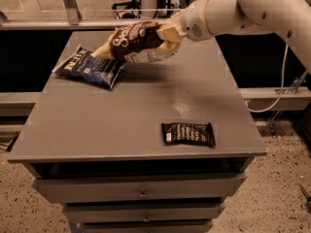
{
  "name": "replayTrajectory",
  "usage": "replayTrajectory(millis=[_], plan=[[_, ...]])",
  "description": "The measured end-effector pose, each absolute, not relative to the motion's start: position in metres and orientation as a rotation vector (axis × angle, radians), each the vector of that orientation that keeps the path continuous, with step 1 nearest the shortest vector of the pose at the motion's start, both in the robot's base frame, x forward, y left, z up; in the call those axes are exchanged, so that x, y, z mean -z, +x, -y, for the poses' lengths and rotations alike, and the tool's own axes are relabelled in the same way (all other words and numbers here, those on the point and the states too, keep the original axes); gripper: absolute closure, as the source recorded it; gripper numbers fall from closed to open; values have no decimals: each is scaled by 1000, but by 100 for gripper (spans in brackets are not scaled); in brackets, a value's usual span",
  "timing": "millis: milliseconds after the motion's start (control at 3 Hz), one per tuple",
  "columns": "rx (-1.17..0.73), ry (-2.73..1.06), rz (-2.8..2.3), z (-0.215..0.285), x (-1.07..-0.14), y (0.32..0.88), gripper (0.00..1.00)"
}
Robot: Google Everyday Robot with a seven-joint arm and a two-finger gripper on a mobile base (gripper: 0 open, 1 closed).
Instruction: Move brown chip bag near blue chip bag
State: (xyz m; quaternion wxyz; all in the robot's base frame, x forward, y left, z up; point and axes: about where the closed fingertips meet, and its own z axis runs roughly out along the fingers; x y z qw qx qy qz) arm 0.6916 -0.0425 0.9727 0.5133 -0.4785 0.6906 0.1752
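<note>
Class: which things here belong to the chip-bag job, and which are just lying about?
In the job: brown chip bag, in the air; blue chip bag, far left; claw, gripping the brown bag's right end.
Lying about: black wrapped bar, front right.

— What is being held above the desk (112,125)?

— The brown chip bag (136,41) is being gripped at its right end by the gripper (168,33), over the desk's far part. It is being held clear of the surface, tilted down to the left.

— And the blue chip bag (90,68)?

— It is lying flat at the far left corner, just beside the brown bag's lower tip. A black wrapped bar (188,133) is lying near the front edge, well apart.
</note>
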Motion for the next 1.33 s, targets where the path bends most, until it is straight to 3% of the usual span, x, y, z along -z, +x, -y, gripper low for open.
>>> replayTrajectory(millis=[667, 1333], plan=[[-486, -1111, -1621, -36, -960, 744, 100], [-579, -1159, -1609, -79, -933, 730, 100]])
